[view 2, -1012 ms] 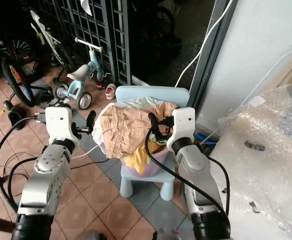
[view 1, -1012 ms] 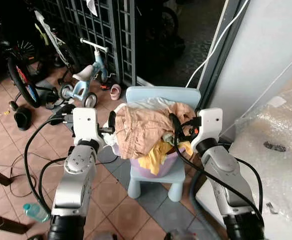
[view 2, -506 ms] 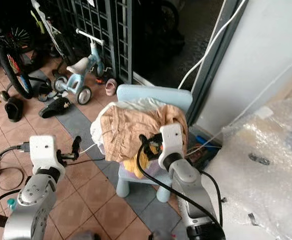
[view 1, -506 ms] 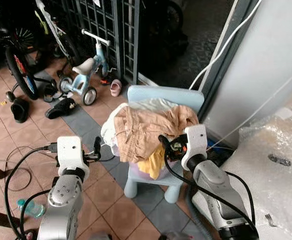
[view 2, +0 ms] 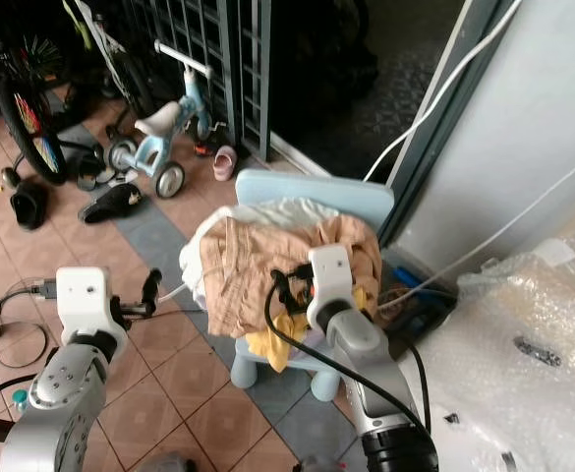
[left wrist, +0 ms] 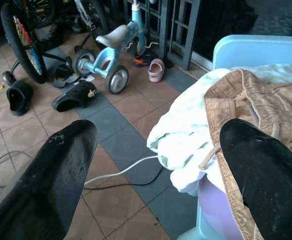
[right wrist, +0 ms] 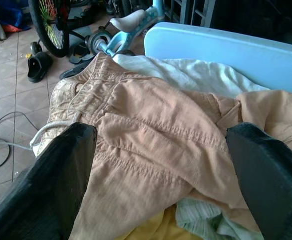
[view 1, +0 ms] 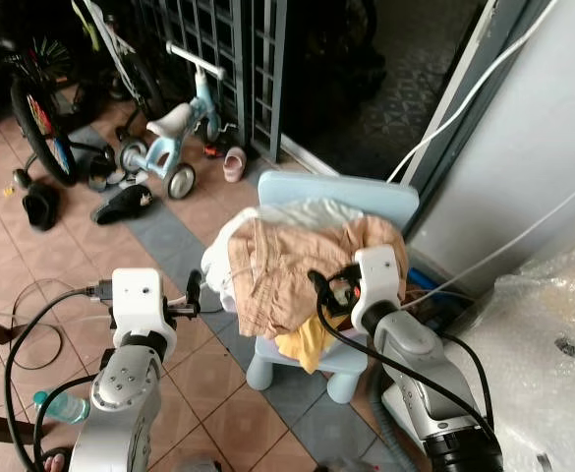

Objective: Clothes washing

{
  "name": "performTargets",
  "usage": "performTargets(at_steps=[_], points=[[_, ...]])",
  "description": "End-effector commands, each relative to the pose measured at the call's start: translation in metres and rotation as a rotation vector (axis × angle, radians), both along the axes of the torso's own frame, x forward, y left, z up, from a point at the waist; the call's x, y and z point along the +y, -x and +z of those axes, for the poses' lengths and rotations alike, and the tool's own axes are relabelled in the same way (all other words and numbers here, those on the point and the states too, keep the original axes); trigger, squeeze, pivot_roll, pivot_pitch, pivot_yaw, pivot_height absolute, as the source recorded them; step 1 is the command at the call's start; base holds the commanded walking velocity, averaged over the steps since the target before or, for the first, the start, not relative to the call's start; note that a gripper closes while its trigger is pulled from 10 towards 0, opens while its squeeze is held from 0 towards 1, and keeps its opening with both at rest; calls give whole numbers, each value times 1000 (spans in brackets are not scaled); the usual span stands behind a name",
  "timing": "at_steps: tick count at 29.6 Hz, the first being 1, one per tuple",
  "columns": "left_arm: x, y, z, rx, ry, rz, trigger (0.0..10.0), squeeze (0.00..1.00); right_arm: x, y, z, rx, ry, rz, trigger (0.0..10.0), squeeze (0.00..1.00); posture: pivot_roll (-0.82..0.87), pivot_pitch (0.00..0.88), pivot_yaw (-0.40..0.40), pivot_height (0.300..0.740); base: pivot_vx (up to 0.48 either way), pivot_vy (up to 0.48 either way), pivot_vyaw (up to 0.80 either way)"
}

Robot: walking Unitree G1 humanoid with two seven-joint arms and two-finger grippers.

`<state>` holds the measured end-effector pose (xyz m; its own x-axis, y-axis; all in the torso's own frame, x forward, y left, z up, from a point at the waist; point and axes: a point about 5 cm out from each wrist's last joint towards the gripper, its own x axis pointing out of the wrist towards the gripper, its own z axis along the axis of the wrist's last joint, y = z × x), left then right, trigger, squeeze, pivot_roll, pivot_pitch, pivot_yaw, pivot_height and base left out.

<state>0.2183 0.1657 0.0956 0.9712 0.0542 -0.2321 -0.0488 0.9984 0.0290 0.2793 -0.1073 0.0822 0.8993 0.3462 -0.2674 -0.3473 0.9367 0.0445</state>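
A heap of clothes [view 1: 287, 265] is sitting on a small light-blue chair [view 1: 341, 192] — tan trousers [right wrist: 150, 145] are draping over the top, a white garment [left wrist: 185, 135] is spilling off the side nearest the left arm, and a yellow piece [view 1: 302, 339] is hanging down at the front. Under the pile a lilac basin [left wrist: 215, 210] is showing, though only a strip of its wall is peeking out, so its shape is hard to judge.

The right gripper [right wrist: 160, 165] is hovering close over the tan trousers, its two black fingers [right wrist: 61, 175] standing wide apart with nothing between them. In the head views its wrist is held above the front of the heap, and a black cable is looping down from it.

The left gripper [left wrist: 155, 165] is hanging beside the chair, just off the white garment, fingers spread and holding nothing. Between them the tiled floor [left wrist: 126, 115] is showing, with a white cord [left wrist: 121, 172] lying across it.

Farther back a blue-and-white balance bike [view 1: 174, 133] is standing near a dark metal grille [view 1: 228, 49], with a small pink shoe [view 1: 233, 165] and black sandals [view 1: 120, 204] lying beside it — a larger bicycle wheel [view 1: 41, 128] is leaning at the far left. To the robot's right, something wrapped in bubble wrap [view 1: 552, 354] is sitting against the white wall.
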Motion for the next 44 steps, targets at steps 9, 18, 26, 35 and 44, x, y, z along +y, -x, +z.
performTargets(at_steps=[9,18,26,35,44], points=[[4,20,5,27,-13,32,10000,0,2,-18,-14,56,114,54,10000,0,72,181,-68,740,304,0,0],[3,33,5,59,-21,58,10000,0,11,-31,-29,102,213,120,9059,0,101,203,-85,740,121,0,0],[-2,35,6,77,3,49,10000,0,21,-32,-46,239,164,125,0,0,120,210,-94,740,0,0,0],[-3,37,6,84,4,58,10000,0,39,-31,-49,263,84,172,0,0,129,199,-105,740,0,0,0],[-3,30,7,75,0,53,10000,0,53,-31,-50,295,2,187,0,0,132,186,-107,740,0,0,0]])
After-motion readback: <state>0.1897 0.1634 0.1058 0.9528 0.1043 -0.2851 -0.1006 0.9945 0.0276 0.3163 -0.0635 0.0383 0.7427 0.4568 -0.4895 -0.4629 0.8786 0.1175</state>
